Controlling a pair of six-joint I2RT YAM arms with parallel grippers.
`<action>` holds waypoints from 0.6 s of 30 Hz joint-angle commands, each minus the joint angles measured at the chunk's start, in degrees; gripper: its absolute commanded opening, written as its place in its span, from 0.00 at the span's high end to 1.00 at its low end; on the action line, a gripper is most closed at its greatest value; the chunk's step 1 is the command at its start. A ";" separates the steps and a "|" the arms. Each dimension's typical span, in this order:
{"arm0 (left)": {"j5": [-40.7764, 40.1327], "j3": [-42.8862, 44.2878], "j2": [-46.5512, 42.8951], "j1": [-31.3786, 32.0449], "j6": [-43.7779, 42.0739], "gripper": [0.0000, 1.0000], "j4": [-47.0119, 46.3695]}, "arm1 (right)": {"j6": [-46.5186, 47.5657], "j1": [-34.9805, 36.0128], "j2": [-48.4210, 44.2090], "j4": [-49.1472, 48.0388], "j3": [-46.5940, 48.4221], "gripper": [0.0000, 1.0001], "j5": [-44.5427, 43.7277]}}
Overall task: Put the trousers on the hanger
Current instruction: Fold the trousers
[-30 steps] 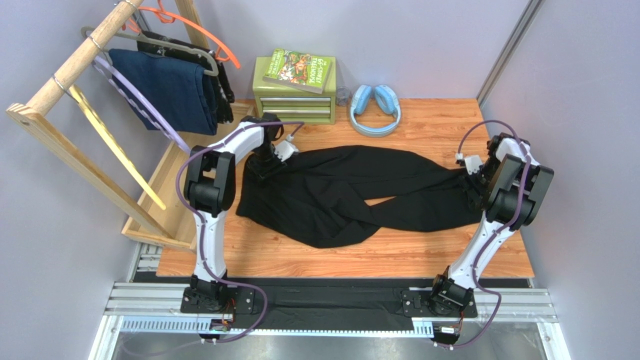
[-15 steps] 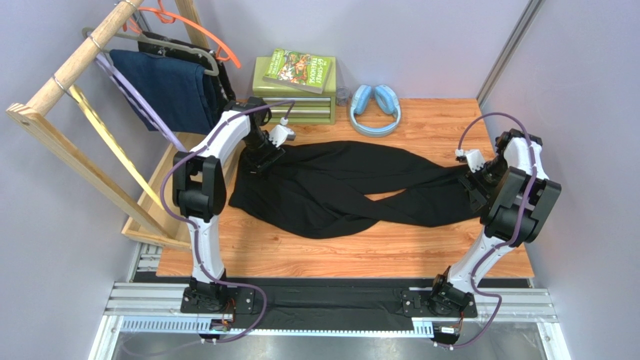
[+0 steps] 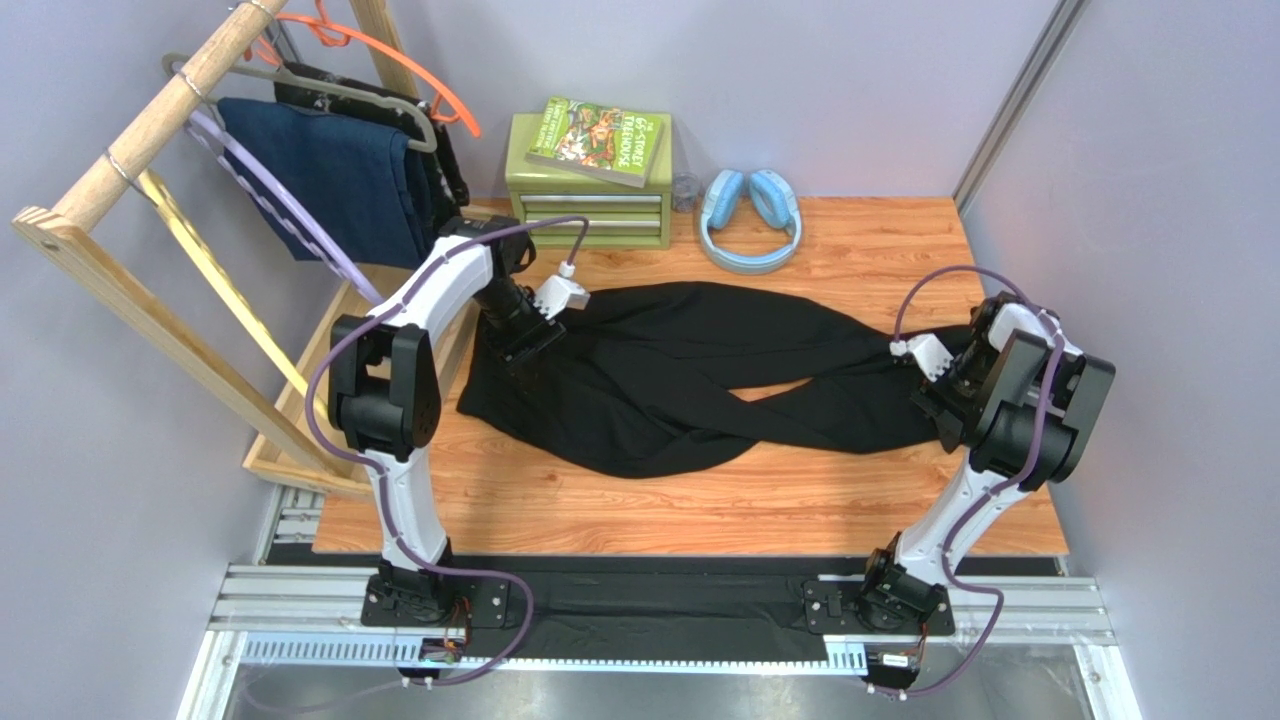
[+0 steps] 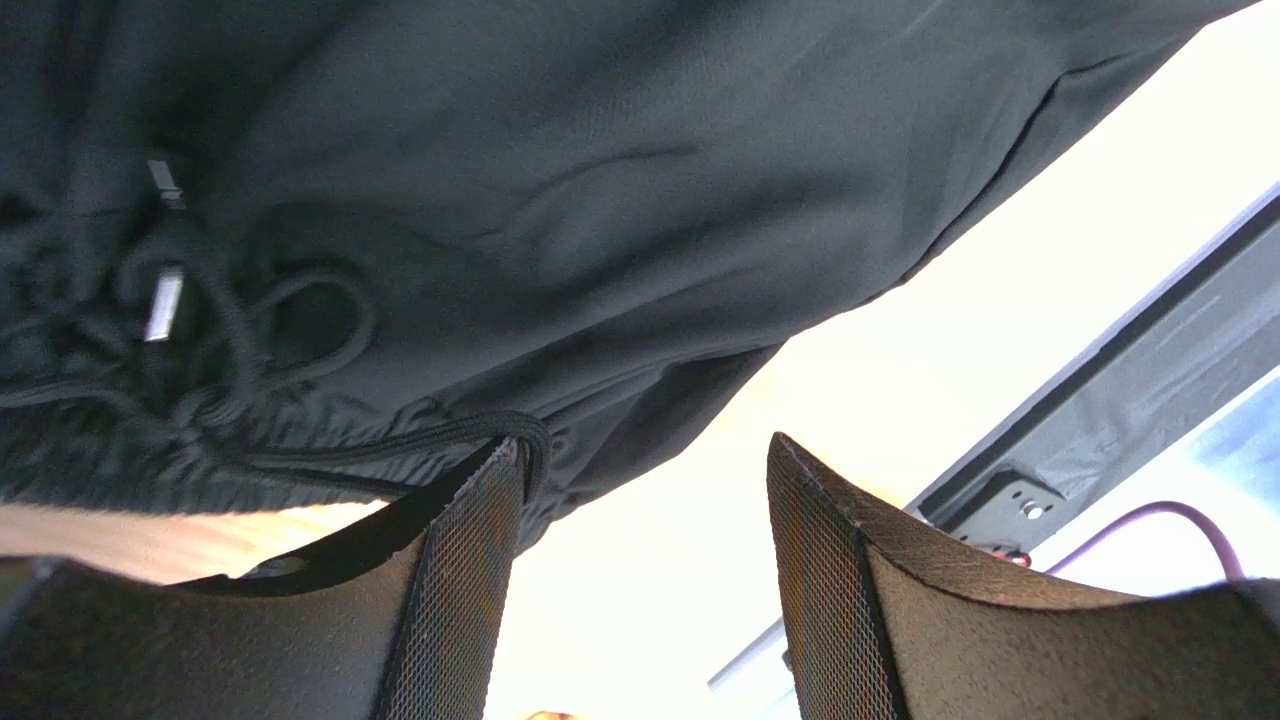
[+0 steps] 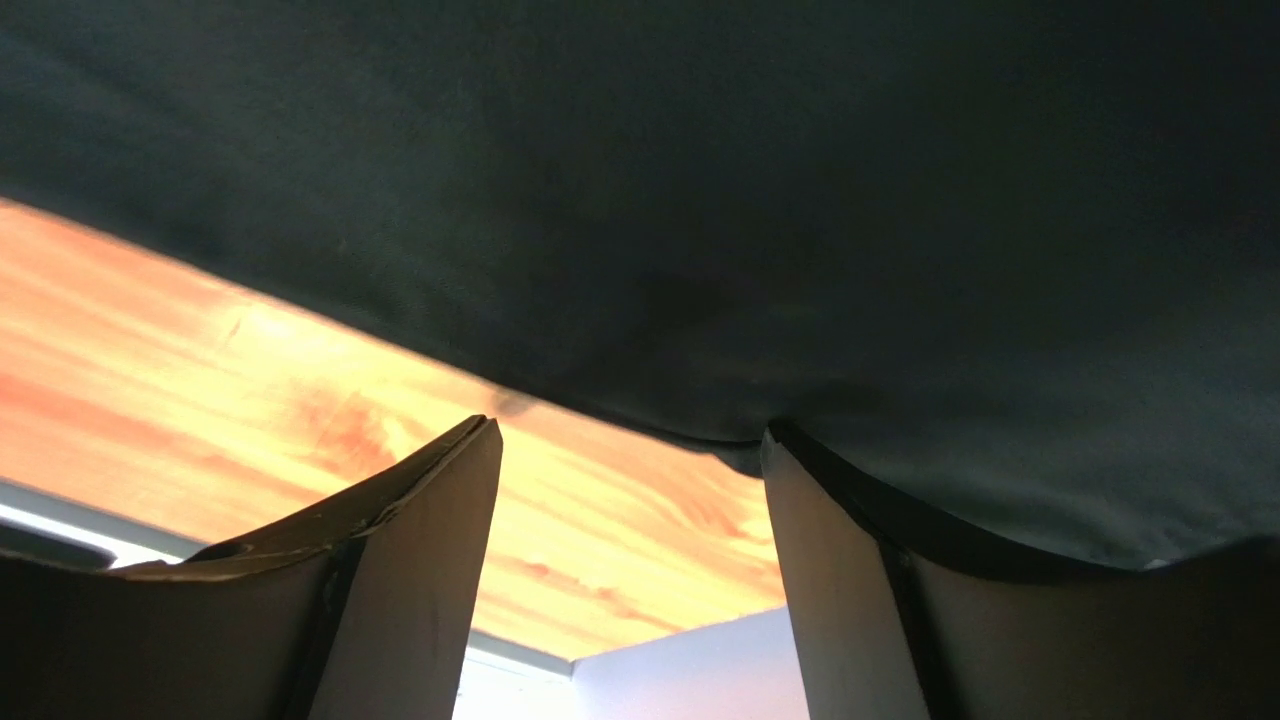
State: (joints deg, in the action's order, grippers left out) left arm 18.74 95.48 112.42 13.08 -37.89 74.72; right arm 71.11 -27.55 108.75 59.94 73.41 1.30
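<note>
The left arm rises from its base, bends at the elbow and reaches forward and inward, its claw pointing down at the left end of the trousers. The right arm stands tall at the right edge of the tabletop and folds back toward the middle, so that its claw hangs low over the right end of the cloth. The black trousers lie flat across the tabletop between the two claws, the legs crossing over each other near the middle. In the left wrist view the claw stands open, its fingers spread over bare tabletop just off the waistband, where the drawstring lies bunched; a cord at the fabric's edge sits right at the tip of one finger. In the right wrist view the claw is also open, the edge of the trousers lying across the fingertips with wood showing in the gap between them. The pale purple hanger hangs on the wooden rack at the far left, well apart from both claws.
</note>
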 commanded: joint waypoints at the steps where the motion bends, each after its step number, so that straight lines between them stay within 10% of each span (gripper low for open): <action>1: -0.28 -3.19 -1.68 0.01 -2.19 0.34 -1.24 | 2.54 0.04 0.50 -6.94 -2.99 0.32 -2.95; 11: -2.13 -7.85 -1.94 0.01 -2.63 0.45 -5.46 | 1.49 0.13 -3.01 -7.84 -3.71 0.98 -2.89; 18: -6.96 -13.21 -3.61 -0.42 -2.63 0.65 -10.29 | 1.48 -0.57 -13.45 0.78 -3.09 1.00 -2.09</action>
State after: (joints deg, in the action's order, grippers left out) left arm 14.24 84.51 112.33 13.08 -39.38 67.51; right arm 72.01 -27.44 103.55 55.66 70.13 -2.00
